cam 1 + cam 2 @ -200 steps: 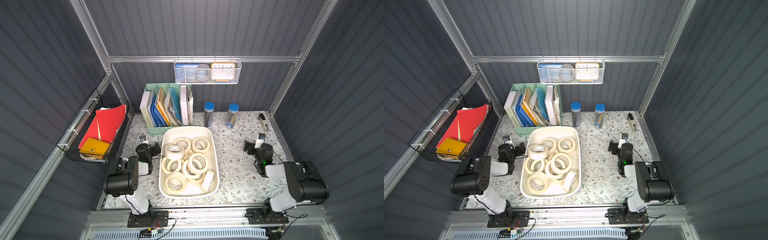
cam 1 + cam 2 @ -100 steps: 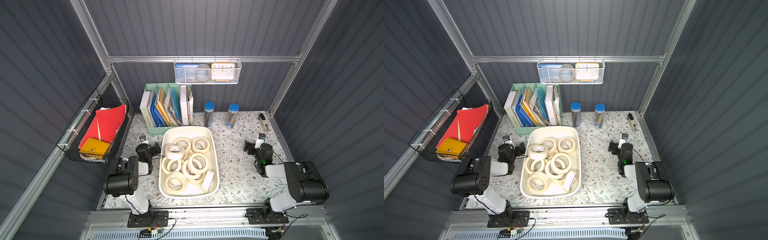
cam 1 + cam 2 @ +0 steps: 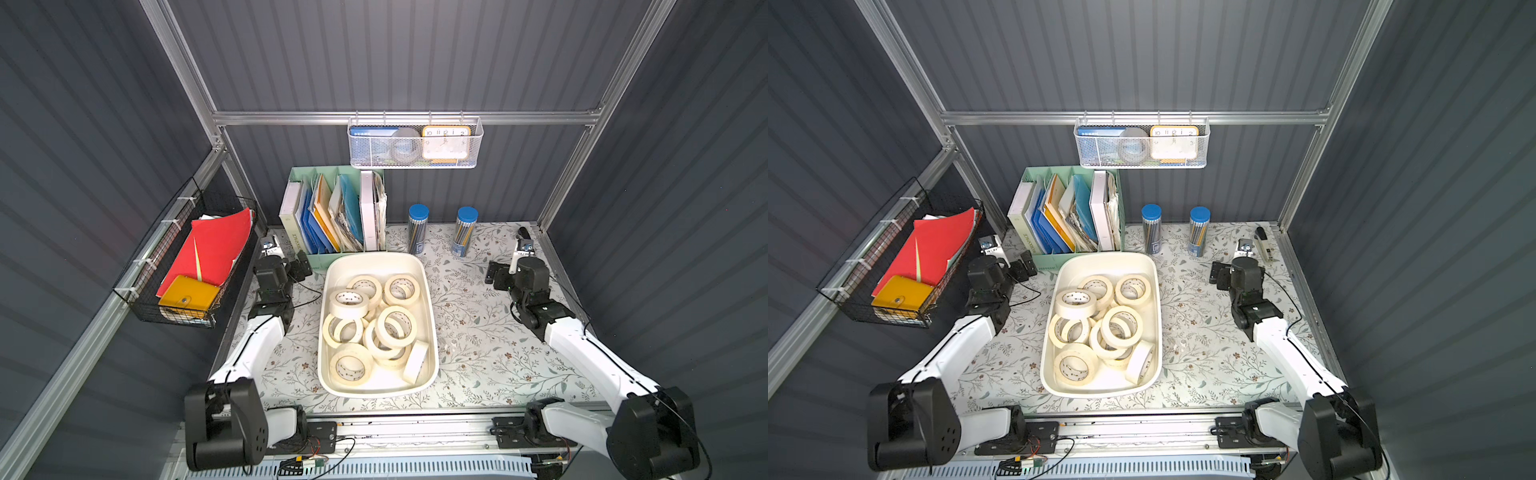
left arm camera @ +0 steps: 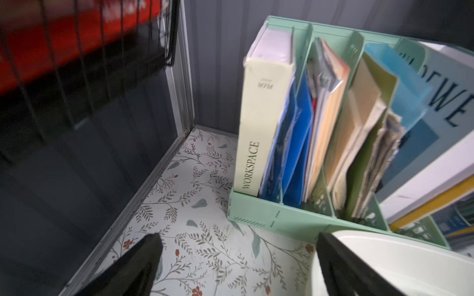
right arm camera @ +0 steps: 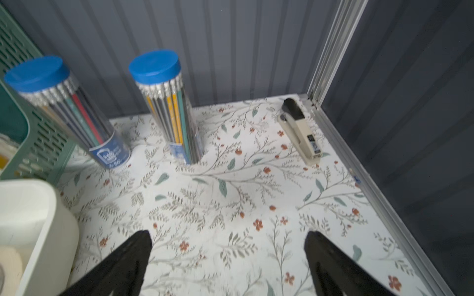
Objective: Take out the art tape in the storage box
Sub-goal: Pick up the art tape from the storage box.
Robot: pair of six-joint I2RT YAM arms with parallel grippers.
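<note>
Art tape (image 3: 416, 360): both top views show many, right wrist one.

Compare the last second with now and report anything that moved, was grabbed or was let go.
Only the two arms moved, both claws rising. The left claw and the right claw stay open and empty on either side of the tub, and the tape rolls lie in it as before.
</note>
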